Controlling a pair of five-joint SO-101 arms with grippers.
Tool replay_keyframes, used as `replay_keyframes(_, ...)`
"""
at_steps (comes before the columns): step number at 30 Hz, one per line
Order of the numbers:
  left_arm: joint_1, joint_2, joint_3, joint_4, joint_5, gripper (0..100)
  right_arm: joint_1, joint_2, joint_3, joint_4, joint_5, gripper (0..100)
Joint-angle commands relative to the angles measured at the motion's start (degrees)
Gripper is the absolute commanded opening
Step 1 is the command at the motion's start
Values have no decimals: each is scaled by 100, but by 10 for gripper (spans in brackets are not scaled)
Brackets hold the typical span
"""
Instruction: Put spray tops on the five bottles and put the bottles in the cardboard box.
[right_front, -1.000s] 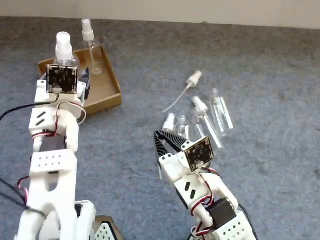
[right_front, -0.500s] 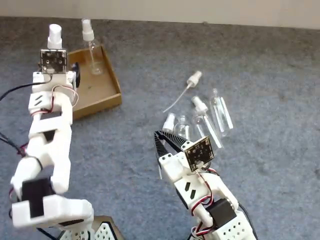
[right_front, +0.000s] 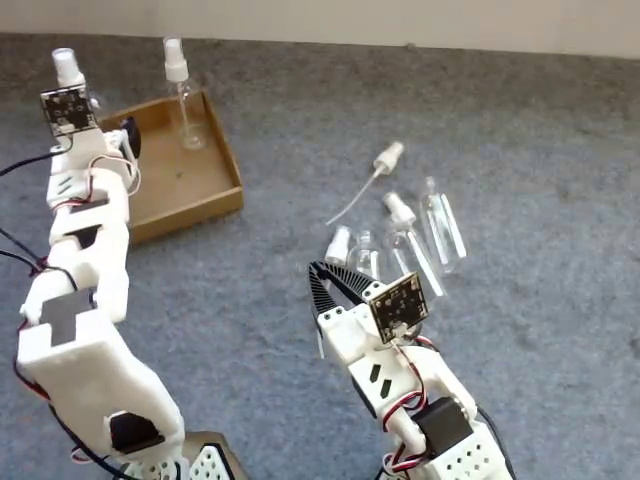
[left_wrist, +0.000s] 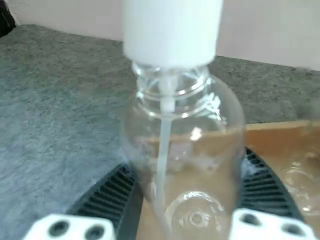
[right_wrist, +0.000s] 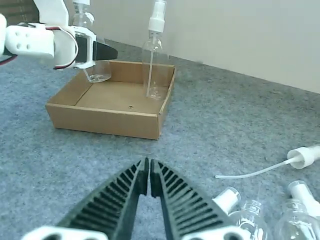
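— Two grippers; what is each one doing?

— My left gripper (left_wrist: 187, 192) is pinching a capped bottle (left_wrist: 184, 145) low on its body, upright, at the ten o'clock corner of the cardboard box (right_front: 190, 212). (I can't tell whether its base touches the floor of the box.)

— Anything else in there?

— A second bottle (right_front: 188, 108) with its spray top on, standing at the box's one o'clock corner.

— And your right side?

— My right gripper (right_wrist: 149, 176) has its fingers pressed together on nothing, low over the carpet (right_front: 540, 330). Three bottles (right_front: 441, 226) lie near it at one o'clock, with a loose spray top (right_front: 386, 158) beyond them.
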Motion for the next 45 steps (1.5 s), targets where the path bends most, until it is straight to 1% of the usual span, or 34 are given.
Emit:
replay_keyframes(1, -110, 303, -760, -158, 62, 181, 110, -22, 585, -110, -9, 4)
replay_keyframes(3, -110, 505, -936, -229, 62, 181, 110, -22, 585, -110, -9, 4)
replay_keyframes(9, -92, 1068, -989, -1275, 62, 181, 110, -22, 585, -110, -9, 4)
replay_keyframes(12, -84, 1288, -1015, -1521, 62, 181, 110, -22, 585, -110, -9, 4)
replay_keyframes(27, -66, 1464, -1051, -1512, 53, 185, 110, -22, 585, -110, -9, 4)
replay_keyframes(30, -75, 1481, -1235, -1495, 53, 185, 110, -13, 585, -110, -9, 4)
replay_keyframes(42, -48, 1481, -1420, -1090, 53, 185, 119, -13, 585, -110, -9, 4)
replay_keyframes(45, -22, 1481, -1402, -1073, 53, 185, 251, -13, 585, -110, -9, 4)
